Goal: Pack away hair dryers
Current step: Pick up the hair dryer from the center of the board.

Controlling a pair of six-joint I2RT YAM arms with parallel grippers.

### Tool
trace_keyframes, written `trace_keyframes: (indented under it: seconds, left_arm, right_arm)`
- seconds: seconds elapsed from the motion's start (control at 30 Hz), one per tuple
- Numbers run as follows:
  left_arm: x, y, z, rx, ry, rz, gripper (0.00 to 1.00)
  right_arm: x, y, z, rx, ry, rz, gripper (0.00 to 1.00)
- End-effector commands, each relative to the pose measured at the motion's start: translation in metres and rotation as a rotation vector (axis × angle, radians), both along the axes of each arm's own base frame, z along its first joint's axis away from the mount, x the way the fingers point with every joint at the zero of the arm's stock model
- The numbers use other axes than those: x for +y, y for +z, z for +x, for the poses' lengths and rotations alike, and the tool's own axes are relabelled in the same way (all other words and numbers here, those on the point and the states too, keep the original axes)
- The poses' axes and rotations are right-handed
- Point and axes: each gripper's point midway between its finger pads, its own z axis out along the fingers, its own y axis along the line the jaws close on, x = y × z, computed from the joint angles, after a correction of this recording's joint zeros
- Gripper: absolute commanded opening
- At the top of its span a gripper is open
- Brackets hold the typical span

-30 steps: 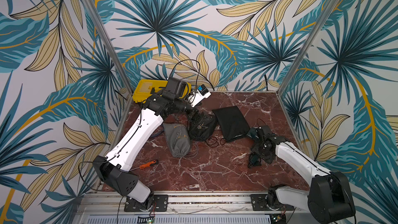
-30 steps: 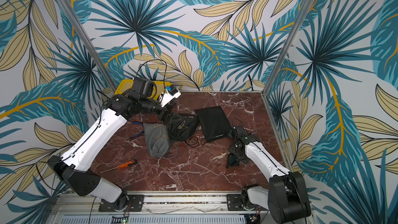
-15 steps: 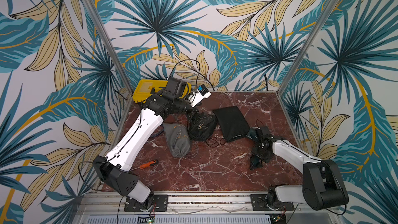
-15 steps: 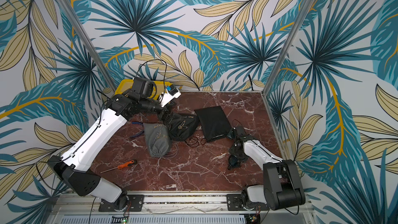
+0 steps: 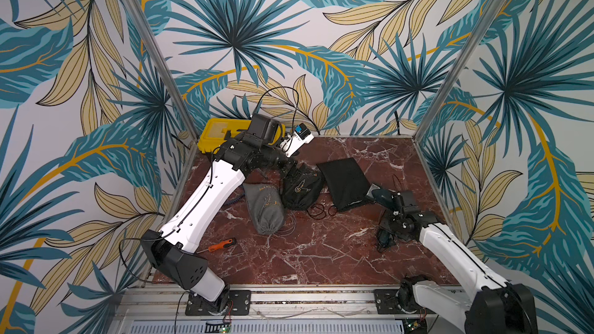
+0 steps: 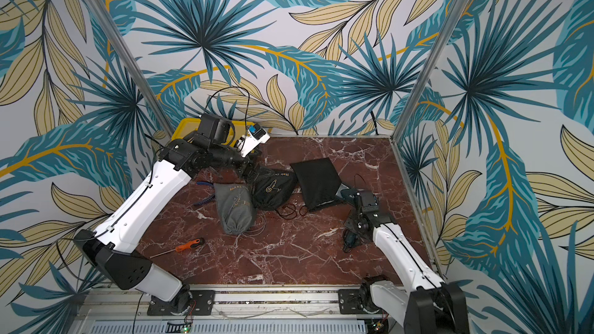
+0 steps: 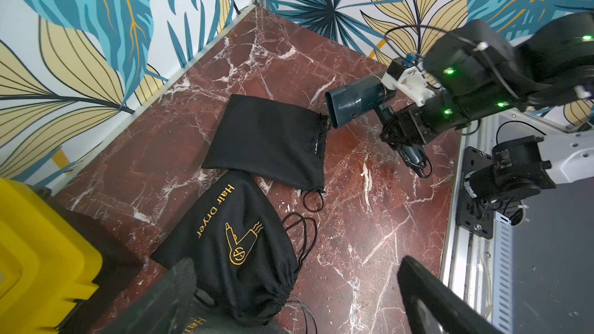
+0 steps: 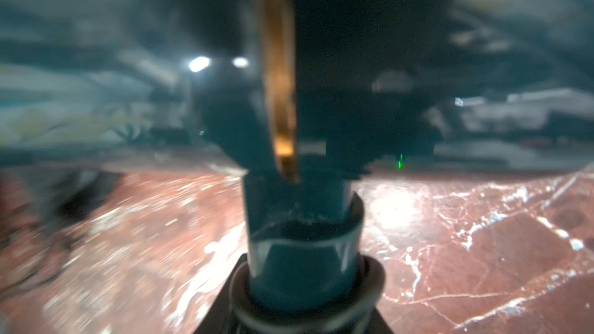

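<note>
Teal hair dryer (image 7: 355, 102), sharp in left wrist view, blurred in right

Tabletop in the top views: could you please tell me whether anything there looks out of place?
Yes: an orange-handled screwdriver lies loose on the marble table near the left arm's base, and blue-handled pliers poke out from under that arm; both are tools, odd among hair-dryer pouches.
</note>
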Motion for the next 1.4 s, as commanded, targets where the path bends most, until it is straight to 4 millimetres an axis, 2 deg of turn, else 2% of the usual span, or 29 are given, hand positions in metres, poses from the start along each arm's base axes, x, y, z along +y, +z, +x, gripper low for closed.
trace_keyframes:
  seconds: [0.0,0.13,0.23,0.4,0.5,0.6,0.77,1.03,1.2,1.27,1.37]
  left_arm:
    - [0.003,0.039,0.005,-0.095,0.029,-0.035,0.99]
    - [0.006,0.063,0.008,-0.148,0.043,-0.058,0.99]
    - [0.005,0.081,0.005,-0.171,0.038,-0.087,0.99]
    - [0.002,0.118,-0.006,-0.213,-0.001,-0.157,1.0]
    - [0.007,0.14,-0.008,-0.257,0.017,-0.173,1.0]
    - [0.013,0.152,-0.009,-0.291,0.041,-0.171,0.99]
    - [0.019,0.136,-0.013,-0.273,0.033,-0.109,0.99]
    - [0.001,0.087,-0.038,-0.071,-0.12,-0.131,0.99]
    - [-0.003,0.061,-0.04,-0.022,-0.165,-0.108,0.99]
    - [-0.002,0.057,-0.042,-0.022,-0.18,-0.103,0.99]
    - [0.001,0.058,-0.051,-0.012,-0.226,-0.127,1.0]
  right_arm:
    - [0.024,0.044,0.008,-0.171,0.174,0.066,0.0]
    - [0.039,0.091,0.004,-0.32,0.268,0.094,0.0]
    - [0.051,0.119,0.001,-0.393,0.324,0.117,0.0]
    - [0.079,0.149,-0.004,-0.435,0.448,0.106,0.0]
    - [0.095,0.162,-0.005,-0.441,0.514,0.07,0.0]
    - [0.106,0.171,-0.004,-0.444,0.56,0.044,0.0]
    - [0.119,0.176,-0.003,-0.433,0.622,-0.004,0.0]
    - [0.147,0.185,0.001,-0.435,0.729,-0.128,0.0]
    - [0.167,0.194,0.001,-0.435,0.795,-0.217,0.0]
    - [0.179,0.197,-0.004,-0.44,0.842,-0.242,0.0]
    - [0.184,0.2,-0.005,-0.45,0.857,-0.279,0.0]
